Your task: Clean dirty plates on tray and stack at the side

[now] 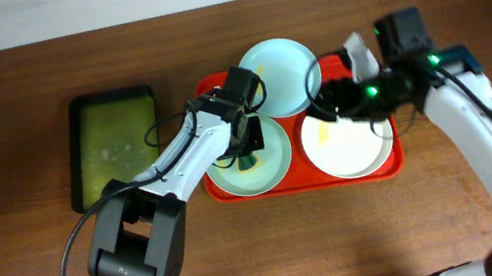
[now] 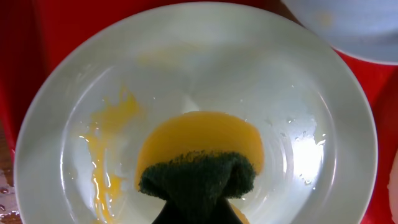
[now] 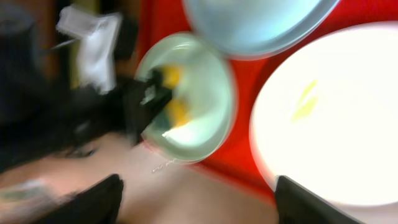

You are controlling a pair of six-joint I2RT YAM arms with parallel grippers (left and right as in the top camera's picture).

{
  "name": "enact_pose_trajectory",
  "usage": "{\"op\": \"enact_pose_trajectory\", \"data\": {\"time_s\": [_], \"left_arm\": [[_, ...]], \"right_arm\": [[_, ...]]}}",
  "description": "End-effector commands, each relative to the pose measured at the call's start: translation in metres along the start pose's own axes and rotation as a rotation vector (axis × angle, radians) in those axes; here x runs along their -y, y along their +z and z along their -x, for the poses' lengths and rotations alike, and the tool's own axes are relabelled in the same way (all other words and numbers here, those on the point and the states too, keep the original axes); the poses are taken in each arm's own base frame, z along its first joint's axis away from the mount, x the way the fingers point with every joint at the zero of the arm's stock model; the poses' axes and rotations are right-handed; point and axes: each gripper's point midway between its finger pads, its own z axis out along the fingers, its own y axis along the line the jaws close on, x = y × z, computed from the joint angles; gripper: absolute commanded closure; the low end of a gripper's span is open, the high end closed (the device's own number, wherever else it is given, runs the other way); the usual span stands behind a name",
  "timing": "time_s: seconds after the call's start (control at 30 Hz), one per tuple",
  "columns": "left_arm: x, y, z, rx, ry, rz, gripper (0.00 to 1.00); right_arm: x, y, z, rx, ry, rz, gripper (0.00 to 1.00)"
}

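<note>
The red tray holds three plates. A mint-green plate leans on the tray's far rim. A second mint-green plate, smeared yellow, lies front left. A white plate with a small yellow smear lies front right. My left gripper is shut on a yellow sponge with a dark green face and presses it onto the smeared mint plate. My right gripper hovers open and empty over the left edge of the white plate, fingers wide apart.
A smaller dark tray with a green inside lies on the wooden table left of the red tray. The two arms are close together over the red tray. The right wrist view is blurred.
</note>
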Motion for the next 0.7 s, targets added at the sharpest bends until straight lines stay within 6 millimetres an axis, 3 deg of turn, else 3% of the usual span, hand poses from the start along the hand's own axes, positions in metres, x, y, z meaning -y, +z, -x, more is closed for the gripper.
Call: {"op": "enact_pose_trajectory", "data": {"time_s": [0.0, 0.03, 0.1, 0.2, 0.27, 0.47, 0.67], "left_arm": [[-0.003, 0.000, 0.001, 0.001, -0.017, 0.005, 1.00], [-0.003, 0.000, 0.001, -0.002, -0.017, 0.006, 1.00], [-0.004, 0.000, -0.001, -0.008, -0.016, 0.009, 1.00], [-0.004, 0.000, -0.001, -0.008, -0.016, 0.010, 1.00], [-0.004, 0.000, -0.001, -0.008, -0.016, 0.010, 1.00], [-0.004, 0.000, -0.001, -0.008, -0.016, 0.010, 1.00], [-0.005, 0.000, -0.003, -0.018, -0.017, 0.015, 1.00]], "right_arm": [[0.025, 0.045, 0.021, -0.002, -0.065, -0.169, 0.19], [0.025, 0.065, 0.019, -0.027, -0.079, -0.162, 0.23], [0.024, 0.091, 0.016, -0.058, -0.100, -0.157, 0.44], [0.026, 0.127, 0.012, -0.089, -0.126, -0.160, 0.47], [0.029, 0.133, 0.011, -0.101, -0.141, -0.164, 0.55], [0.026, 0.154, -0.003, -0.151, -0.230, -0.172, 0.55], [0.038, 0.173, -0.011, -0.191, -0.215, -0.182, 0.57]]}}
